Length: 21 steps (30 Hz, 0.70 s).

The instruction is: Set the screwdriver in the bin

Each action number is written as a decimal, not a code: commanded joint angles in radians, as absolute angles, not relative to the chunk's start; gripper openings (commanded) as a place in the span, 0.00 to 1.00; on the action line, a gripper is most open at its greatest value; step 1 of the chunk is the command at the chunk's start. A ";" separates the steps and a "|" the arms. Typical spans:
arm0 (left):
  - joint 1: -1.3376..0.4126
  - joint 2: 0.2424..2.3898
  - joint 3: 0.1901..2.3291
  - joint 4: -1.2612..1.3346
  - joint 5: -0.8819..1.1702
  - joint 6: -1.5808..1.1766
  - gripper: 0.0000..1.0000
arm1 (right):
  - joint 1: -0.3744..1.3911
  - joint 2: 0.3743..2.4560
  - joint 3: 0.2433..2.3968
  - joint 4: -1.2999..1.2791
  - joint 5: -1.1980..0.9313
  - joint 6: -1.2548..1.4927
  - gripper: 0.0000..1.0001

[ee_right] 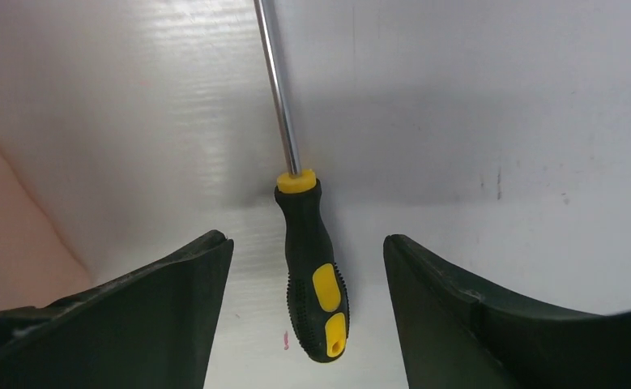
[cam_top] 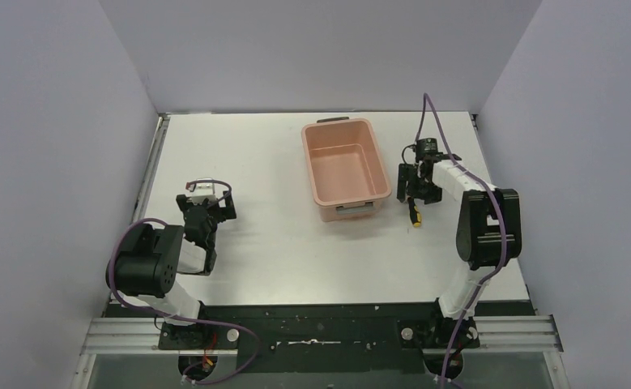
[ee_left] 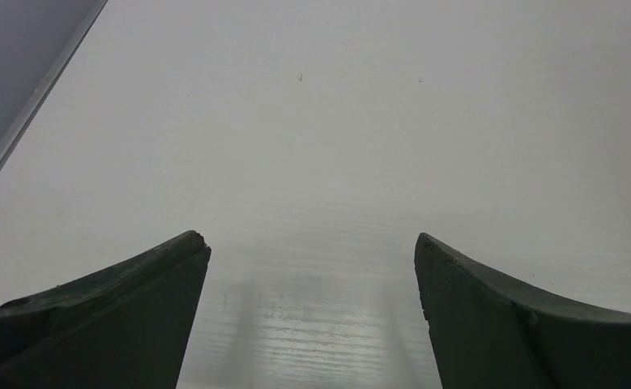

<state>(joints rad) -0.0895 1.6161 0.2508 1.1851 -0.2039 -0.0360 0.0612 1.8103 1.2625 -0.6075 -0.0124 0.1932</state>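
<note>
Top view: the screwdriver (cam_top: 414,212) lay on the desk (cam_top: 255,243) just right of the smooth pink plastic bin (cam_top: 307,162), beneath the right jaws. Left wrist view: left jaws stood wide apart, empty. Right wrist view: its ribbed handle lay between the parted right jaws, ungripped, with the long axis along the gap and the slim steel shaft pointing ahead.

The bin (cam_top: 346,168) is salmon-pink, the screwdriver (ee_right: 315,271) black and yellow, the table (cam_top: 255,243) white.

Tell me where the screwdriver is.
In the top view the screwdriver lies on the table right of the bin's near corner; the right wrist view shows its handle between the open fingers of the right gripper.
</note>
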 commanded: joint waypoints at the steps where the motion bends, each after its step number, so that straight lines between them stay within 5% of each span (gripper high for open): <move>1: -0.084 1.609 0.252 1.213 -0.190 -0.025 0.97 | 0.063 1.836 1.219 -0.581 0.011 0.167 0.67; 5: -0.084 1.609 0.252 1.213 -0.190 -0.025 0.97 | 0.064 1.868 1.199 -0.568 0.042 0.155 0.42; 8: -0.084 1.609 0.252 1.212 -0.190 -0.026 0.97 | 0.064 1.881 1.237 -0.595 0.060 0.138 0.03; 21: -0.084 1.609 0.252 1.212 -0.190 -0.026 0.97 | 0.065 1.858 1.924 -1.077 0.100 0.109 0.00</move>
<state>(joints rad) -0.0895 1.6161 0.2512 1.1851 -0.2043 -0.0360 0.0650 1.8793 1.7073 -0.8944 0.0650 0.1192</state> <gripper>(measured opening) 0.974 0.242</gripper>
